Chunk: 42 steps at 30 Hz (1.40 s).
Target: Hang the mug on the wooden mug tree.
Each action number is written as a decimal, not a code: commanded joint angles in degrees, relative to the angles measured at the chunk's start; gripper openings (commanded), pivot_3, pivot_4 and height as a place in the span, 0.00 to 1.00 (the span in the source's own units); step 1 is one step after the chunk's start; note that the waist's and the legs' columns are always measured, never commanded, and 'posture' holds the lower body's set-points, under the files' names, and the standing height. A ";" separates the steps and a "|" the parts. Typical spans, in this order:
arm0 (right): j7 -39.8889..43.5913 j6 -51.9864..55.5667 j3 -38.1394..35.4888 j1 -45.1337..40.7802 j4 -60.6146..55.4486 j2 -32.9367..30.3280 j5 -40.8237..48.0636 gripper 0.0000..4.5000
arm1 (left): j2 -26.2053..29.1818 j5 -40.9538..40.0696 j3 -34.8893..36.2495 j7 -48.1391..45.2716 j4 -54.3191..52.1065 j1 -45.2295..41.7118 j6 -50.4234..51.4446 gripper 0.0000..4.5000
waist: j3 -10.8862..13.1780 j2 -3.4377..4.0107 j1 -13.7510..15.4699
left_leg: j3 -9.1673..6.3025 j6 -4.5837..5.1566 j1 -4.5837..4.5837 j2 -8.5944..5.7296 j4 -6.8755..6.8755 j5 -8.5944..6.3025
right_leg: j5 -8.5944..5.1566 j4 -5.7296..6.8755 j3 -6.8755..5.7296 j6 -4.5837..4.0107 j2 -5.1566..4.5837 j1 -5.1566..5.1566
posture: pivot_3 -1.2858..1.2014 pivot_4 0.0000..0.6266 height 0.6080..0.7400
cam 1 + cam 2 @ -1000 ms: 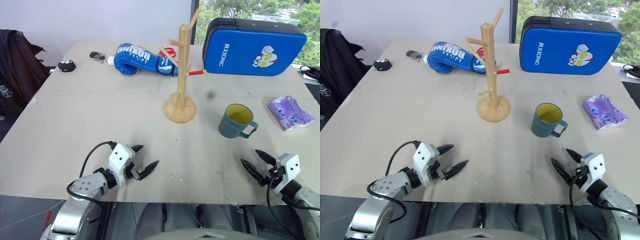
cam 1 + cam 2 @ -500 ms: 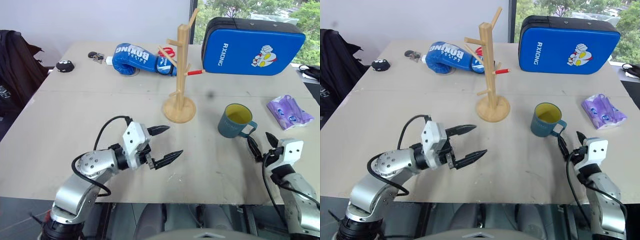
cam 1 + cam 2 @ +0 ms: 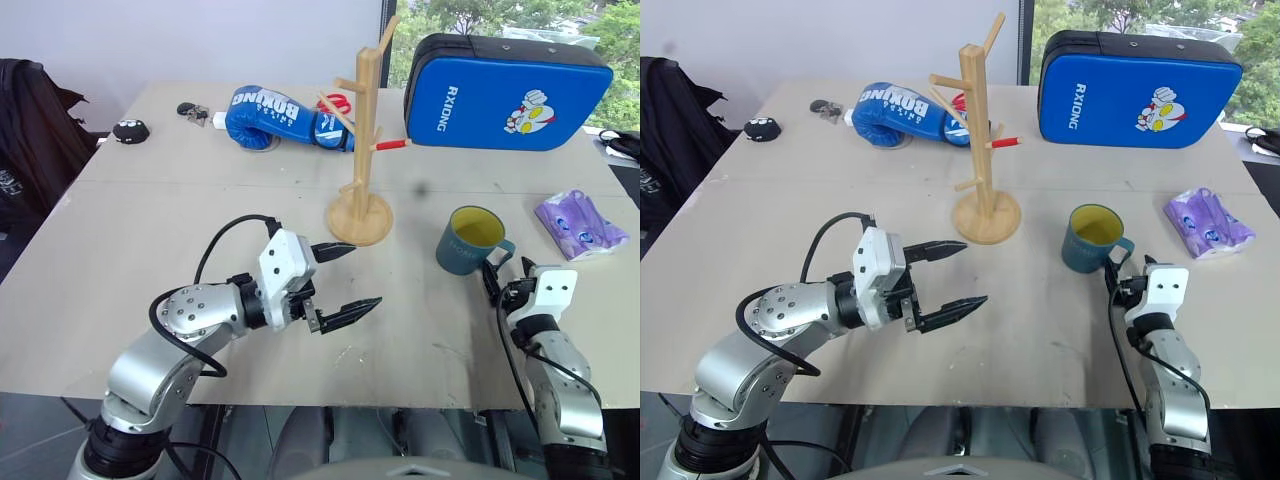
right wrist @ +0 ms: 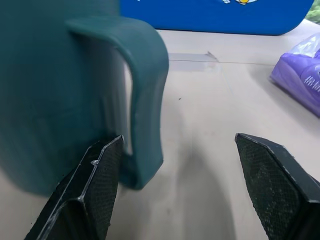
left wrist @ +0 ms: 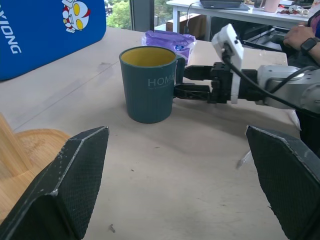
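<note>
**Right gripper staged at mug handle; grasp not yet made**

The mug (image 3: 470,240) stands upright on the table (image 3: 150,230), right of centre in the left eye view, yellow interior showing, loop handle turned toward the lower right. Nothing is lifting it.

The right gripper (image 4: 177,192) sits at the handle. In its wrist view the two fingers are spread wide, one close against the foot of the handle, the other well out over bare table. The handle lies between them but is not clamped. From the left wrist view the same fingers reach in level beside the mug wall at the handle; whether a finger touches the ceramic cannot be told.

The wooden mug tree (image 3: 362,150) stands upper centre, on its round base, apart from the mug to the upper left. Its pegs carry nothing.

The left gripper (image 3: 345,280) hangs above the table at centre-left, fingers parted and empty, pointing toward the mug and tree.

Behind lie a blue boxing glove (image 3: 275,118) and a blue strike pad (image 3: 505,92); a purple packet (image 3: 580,224) rests at the right edge.

Assessment: the step in hand is the approach to grasp. The next move calls for closing squarely on the handle or wall without nudging the mug, then a lift that leaves the loop free for a peg.
</note>
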 commanded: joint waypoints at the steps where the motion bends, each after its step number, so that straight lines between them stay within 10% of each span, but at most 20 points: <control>1: -1.76 2.08 -0.60 -2.10 -0.23 -0.50 -0.05 0.80 | 0.05 -0.29 -0.14 0.51 -1.51 -1.23 -0.48 1.00 | 0.00 0.00 -0.02 | 0.01 0.00 0.00 0.00 0.00 0.00 | 0.00 0.00 0.00 0.00 0.00 0.00 | 0.52 0.24 0.98; 3: -2.14 3.12 -0.73 -2.93 -0.38 -0.52 0.13 0.80 | -0.03 -0.28 -0.16 0.70 -1.43 -1.42 -0.48 1.00 | 0.00 0.00 -0.05 | 0.01 -0.01 0.00 0.00 0.00 0.01 | 0.00 0.00 0.01 0.00 0.00 0.00 | 0.52 0.24 0.98; 11: -1.50 6.54 0.05 -4.38 -1.45 -0.82 0.33 0.02 | -0.29 0.09 -0.30 1.63 -1.43 -1.50 -1.18 1.00 | 0.01 0.01 0.01 | 0.00 0.00 -0.02 0.00 0.00 0.00 | 0.00 -0.01 0.00 0.00 -0.01 0.00 | 0.52 0.24 0.98; 18: 1.23 7.20 0.65 -5.51 -2.82 -3.11 0.74 0.02 | -0.69 -0.54 0.28 2.42 -1.38 -1.72 -0.98 1.00 | 0.02 0.02 -0.02 | 0.00 0.00 -0.01 0.00 0.00 0.00 | 0.00 -0.01 0.00 0.00 0.00 0.00 | 0.52 0.24 0.98; 24: 18.96 11.86 1.49 -13.59 -3.32 -17.15 7.10 0.02 | -2.56 -2.88 3.25 5.40 -0.31 -2.48 0.01 1.00 | 0.20 0.21 -0.25 | 0.07 0.02 -0.01 -0.02 0.05 -0.01 | 0.02 -0.01 0.08 0.03 -0.01 0.00 | 0.52 0.24 0.98; 31: 45.42 9.84 10.41 -43.63 14.91 -30.03 7.74 0.02 | -5.80 -8.78 9.08 12.05 0.20 -8.20 2.98 1.00 | 0.32 0.20 -0.37 | -0.03 0.04 -0.01 0.01 0.05 -0.01 | 0.03 -0.02 0.05 0.02 0.09 -0.01 | 0.52 0.24 0.98; 42: 71.86 -15.37 24.20 -80.89 59.91 -23.58 -5.56 0.02 | -6.46 -17.18 14.79 27.21 -8.03 -10.07 9.55 1.00 | 0.40 0.06 -0.13 | -0.18 -0.25 -0.61 0.05 -0.01 0.15 | 0.05 -0.03 -0.25 0.02 -0.19 -0.38 | 0.52 0.24 0.98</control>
